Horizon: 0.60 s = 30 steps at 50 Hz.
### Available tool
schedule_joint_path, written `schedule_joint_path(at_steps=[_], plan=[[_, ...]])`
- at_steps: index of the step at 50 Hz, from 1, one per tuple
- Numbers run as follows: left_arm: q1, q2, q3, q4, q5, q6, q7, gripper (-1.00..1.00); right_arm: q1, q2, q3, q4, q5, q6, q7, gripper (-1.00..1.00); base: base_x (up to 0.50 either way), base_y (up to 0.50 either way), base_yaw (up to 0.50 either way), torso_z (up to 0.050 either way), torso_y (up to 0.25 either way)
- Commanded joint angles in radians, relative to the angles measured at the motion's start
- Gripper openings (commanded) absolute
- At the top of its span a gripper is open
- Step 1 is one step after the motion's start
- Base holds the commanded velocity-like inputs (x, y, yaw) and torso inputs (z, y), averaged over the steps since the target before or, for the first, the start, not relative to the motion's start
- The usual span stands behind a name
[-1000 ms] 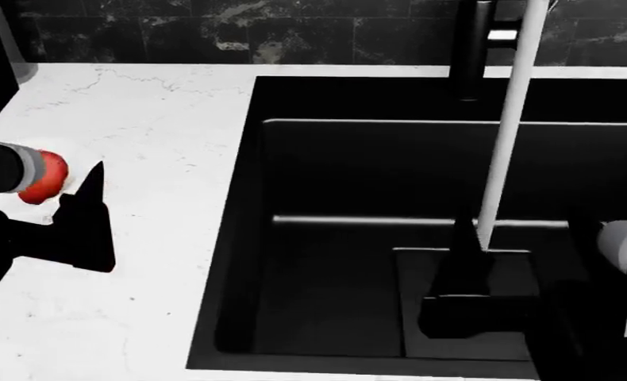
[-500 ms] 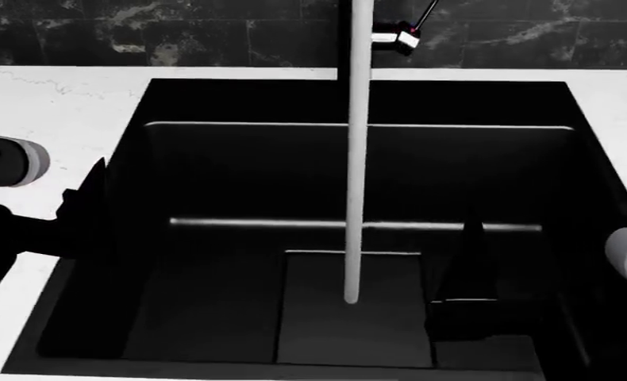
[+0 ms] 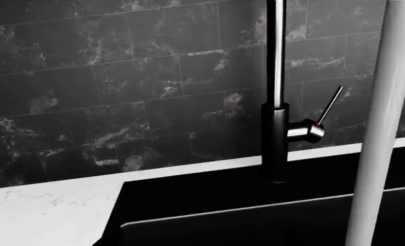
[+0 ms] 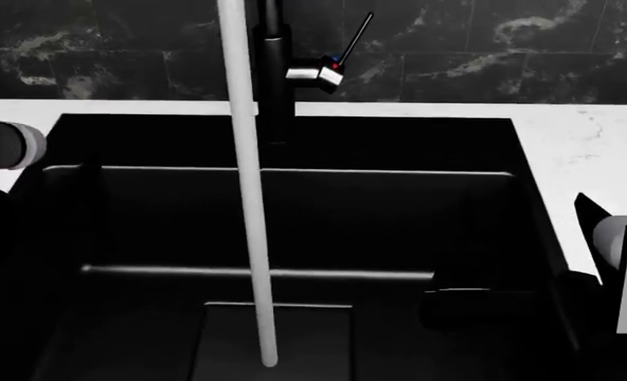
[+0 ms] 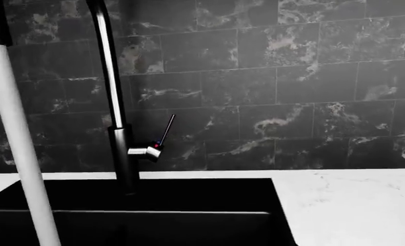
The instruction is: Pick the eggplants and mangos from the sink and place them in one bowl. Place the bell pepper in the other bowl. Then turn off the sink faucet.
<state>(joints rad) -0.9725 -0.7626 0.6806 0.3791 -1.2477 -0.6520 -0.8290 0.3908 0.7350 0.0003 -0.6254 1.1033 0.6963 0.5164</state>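
Observation:
The black sink (image 4: 398, 206) fills the head view, and no eggplant, mango or bell pepper shows in it. The black sink faucet (image 4: 272, 79) stands at its back edge with its thin side lever (image 4: 354, 36) tilted up. A white water stream (image 4: 248, 206) falls onto the drain plate. The faucet also shows in the left wrist view (image 3: 276, 138) and in the right wrist view (image 5: 122, 148). My right gripper (image 4: 472, 303) is a dark shape low inside the sink at the right. My left forearm (image 4: 1, 144) shows at the left edge, and its gripper is lost against the dark basin. Neither gripper's jaws can be read.
White marble countertop (image 4: 599, 151) lies right of the sink and in a strip behind it. A dark marble tile backsplash (image 4: 504, 48) rises behind the faucet. No bowls are in view.
The head view has swung right and up. The sink has slid left in the picture and the faucet with its lever has come into view. The red thing by my left arm has left the view.

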Motion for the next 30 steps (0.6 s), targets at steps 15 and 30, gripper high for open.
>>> schedule_joint_path(at_steps=[15,30], plan=[[0.015,0.004,0.001,-0.069,0.039,0.031,0.045,1.0,0.089,-0.046,-0.048,0.072,0.02,0.032,0.021,1.0,0.21,-0.02,0.0,0.0,0.001],[-0.014,0.057,0.023,-0.18,0.077,0.034,0.09,1.0,0.372,-0.153,-0.226,0.492,-0.158,0.014,-0.175,1.0,0.0,0.0,0.0,0.0,0.0]])
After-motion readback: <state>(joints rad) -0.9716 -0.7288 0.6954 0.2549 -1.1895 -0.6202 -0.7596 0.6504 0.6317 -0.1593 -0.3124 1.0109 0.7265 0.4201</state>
